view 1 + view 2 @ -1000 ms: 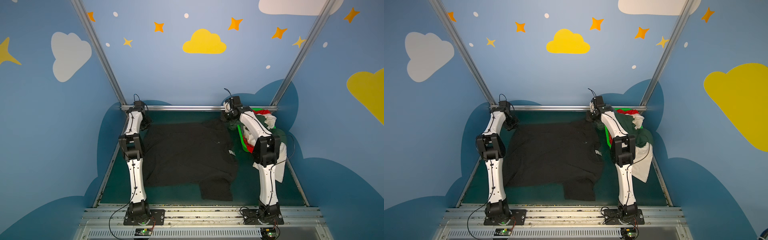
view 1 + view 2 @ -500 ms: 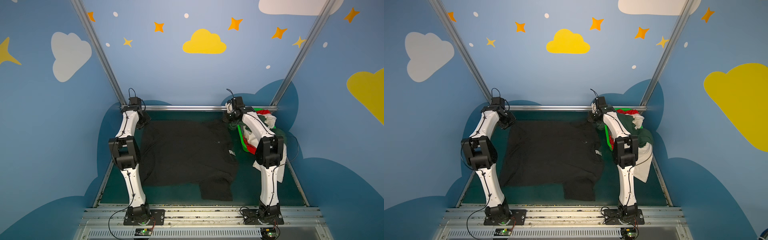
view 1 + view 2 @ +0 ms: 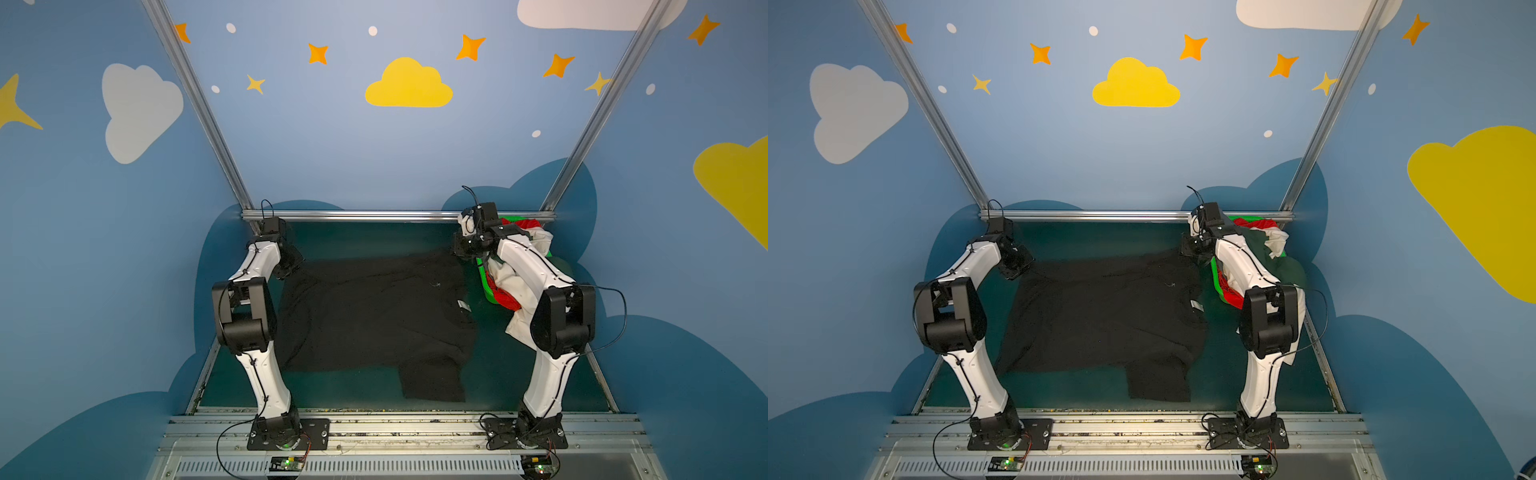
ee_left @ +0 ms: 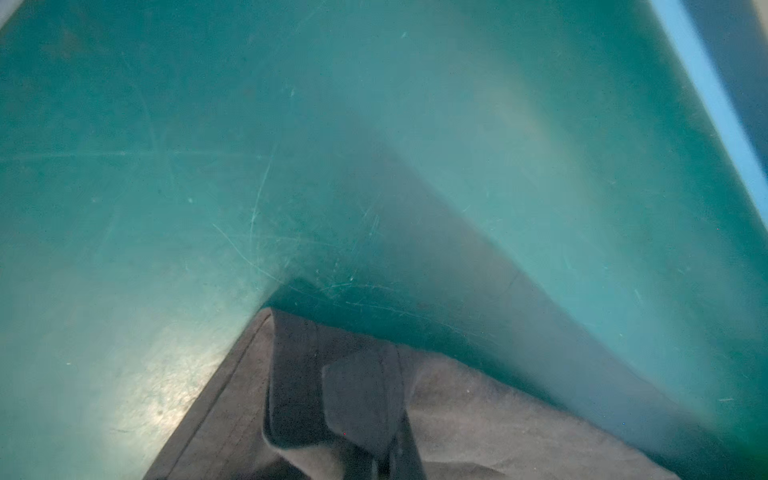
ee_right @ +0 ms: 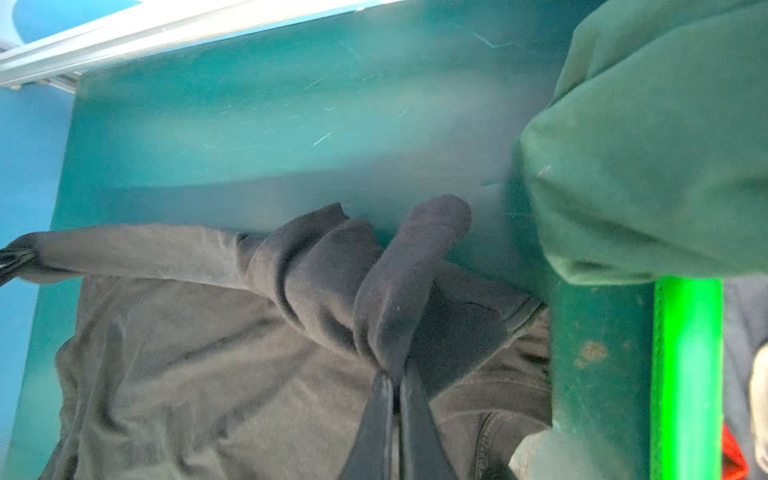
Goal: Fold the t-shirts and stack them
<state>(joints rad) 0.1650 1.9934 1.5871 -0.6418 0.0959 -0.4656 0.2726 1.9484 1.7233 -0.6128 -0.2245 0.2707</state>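
A large black t-shirt (image 3: 374, 316) (image 3: 1100, 316) lies spread on the green table, one sleeve pointing to the front edge. My left gripper (image 3: 293, 266) (image 3: 1017, 266) (image 4: 384, 461) is shut on its far left corner, with cloth (image 4: 478, 415) draped over the fingers. My right gripper (image 3: 461, 249) (image 3: 1190, 249) (image 5: 392, 382) is shut on the far right corner, a bunch of black cloth (image 5: 399, 282) standing up from the jaws. A dark green t-shirt (image 3: 1262, 249) (image 5: 644, 145), a white one (image 3: 517, 328) and a red one (image 3: 505, 297) are heaped at the right.
A bright green basket (image 3: 484, 282) (image 3: 1216, 278) (image 5: 685, 374) holds the heap at the far right, close beside my right arm. An aluminium rail (image 3: 374, 215) runs along the table's back edge. Blue walls close in the table on three sides.
Both elbows have swung outward and sunk, the left to the left, the right to the right. Both grippers have come slightly lower with the shirt's far edge still held.
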